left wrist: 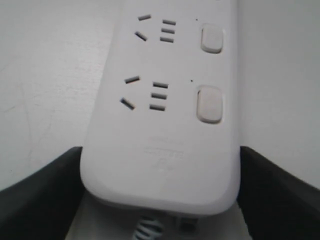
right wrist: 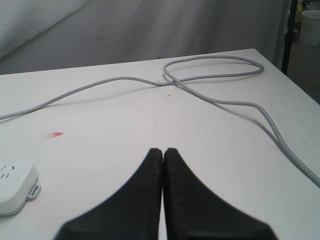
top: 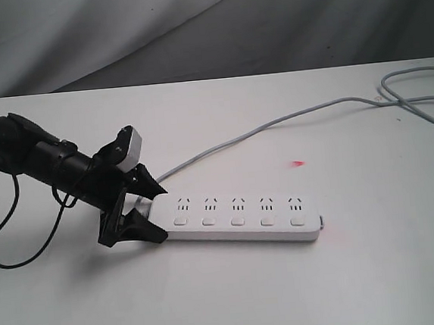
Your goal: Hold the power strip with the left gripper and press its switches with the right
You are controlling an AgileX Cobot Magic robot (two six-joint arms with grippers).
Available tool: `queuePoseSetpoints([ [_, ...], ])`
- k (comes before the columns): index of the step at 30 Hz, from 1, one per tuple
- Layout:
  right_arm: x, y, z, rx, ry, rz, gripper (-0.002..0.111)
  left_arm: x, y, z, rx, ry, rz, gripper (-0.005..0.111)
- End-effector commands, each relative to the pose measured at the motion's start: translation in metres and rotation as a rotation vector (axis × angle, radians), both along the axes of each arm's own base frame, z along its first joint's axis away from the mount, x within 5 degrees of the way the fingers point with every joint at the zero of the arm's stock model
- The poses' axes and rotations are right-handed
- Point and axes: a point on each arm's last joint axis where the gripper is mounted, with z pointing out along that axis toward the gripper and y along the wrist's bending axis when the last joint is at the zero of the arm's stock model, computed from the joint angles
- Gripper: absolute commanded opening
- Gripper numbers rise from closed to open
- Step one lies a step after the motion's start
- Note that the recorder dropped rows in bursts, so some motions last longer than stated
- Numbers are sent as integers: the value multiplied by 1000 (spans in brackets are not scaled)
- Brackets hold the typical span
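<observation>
The power strip is a long white bar lying flat on the white table, with its switches in a row along its near side. My left gripper straddles its left, cord end. In the left wrist view, the black fingers press against both long sides of the power strip, and two switches show beside their outlets. My right gripper is shut on nothing, hovering over bare table past the far end of the power strip. It is outside the exterior view.
The grey cord runs from the strip's left end across the back of the table and loops at the far right. A small red mark lies on the table behind the strip. A dark backdrop hangs beyond the table's far edge.
</observation>
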Motion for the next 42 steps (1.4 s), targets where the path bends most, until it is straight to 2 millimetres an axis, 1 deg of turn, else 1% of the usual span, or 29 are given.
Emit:
queuePoseSetpoints([
  [1, 0, 0, -1, -8, -3, 3, 0, -2, -3, 0, -12, 12, -16, 41],
  [21, 0, 0, -1, -8, -3, 3, 0, -2, -3, 0, -12, 12, -16, 41],
  [22, 0, -1, 0, -64, -9, 6, 0, -2, -3, 0, -12, 12, -16, 41],
  [23, 0, -2, 3, -92, -35, 5, 0, -2, -3, 0, -12, 12, -16, 41],
  [24, 2, -2, 9, -90, -108, 1, 0, -2, -3, 0, -12, 12, -16, 41],
  [25, 2, -1, 16, -27, -188, -5, 0, -2, -3, 0, -12, 12, -16, 41],
  [26, 3, 0, 21, 70, -253, -14, 0, -1, -2, 0, -9, 10, -14, 41],
  [27, 3, -1, 27, 227, -338, -34, 0, -1, -2, -1, -7, 8, -13, 41],
  [29, 1, -4, 36, 365, -455, -67, 0, -1, -2, -1, -7, 8, -13, 41],
  [33, -5, -13, 52, 420, -661, -129, 0, -1, -2, -1, -7, 8, -13, 41],
  [34, -6, -15, 54, 474, -697, -137, 0, -1, -2, -1, -7, 8, -13, 41],
  [37, -9, -17, 59, 460, -767, -155, 0, -1, -2, -1, -6, 7, -12, 41],
  [42, -8, -16, 57, 464, -742, -149, 0, -1, -2, -1, -4, 6, -11, 41],
])
